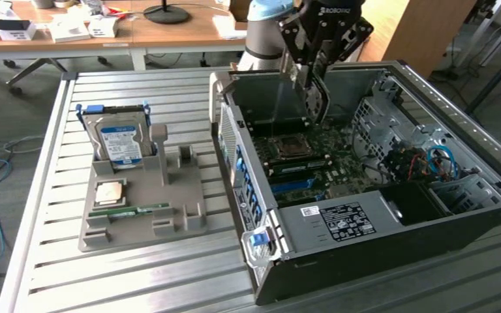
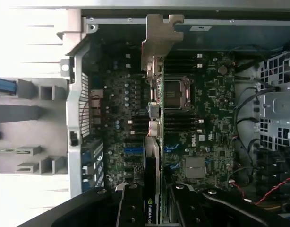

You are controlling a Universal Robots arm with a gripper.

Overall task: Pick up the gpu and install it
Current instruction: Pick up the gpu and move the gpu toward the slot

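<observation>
Black claw point(image 1: 313, 65) point(image 2: 154, 213): hung over the far end of the case as the exterior view had it, pinched on the gpu, one finger point(image 2: 131, 208) on each face of the card.
Gpu point(image 1: 318, 101) point(image 2: 154, 151): stood upright and edge-on inside the case point(image 1: 390, 238), top edge in the claw, lower edge well above the board; it touched no slot.
Bracket point(image 2: 160, 33): silvery, at the card's end away from the claw, in line with the case's wall rim; touching or apart could not be told.
Board point(image 1: 325, 163) point(image 2: 208, 109): green, lay flat on the case's floor, under the card.
Socket point(image 1: 289, 146) point(image 2: 175, 94): square, metal-framed, on the board just beside the card.
Cables point(image 1: 438, 160): red and blue, bunched at the case's side on the exterior view's right, well apart from the card.
Tray point(image 1: 185, 218): grey, lay outside the case, on the exterior view's left of it.
Drive point(image 1: 120, 140): silver, blue-white label, stood upright in the tray, well apart from the case.
Chip point(image 1: 109, 192): square, lay flat in the tray, between drive and stick.
Stick point(image 1: 128, 210): narrow, green, lay flat in the tray.
Table point(image 1: 146, 280): slatted metal, carried case and tray.
</observation>
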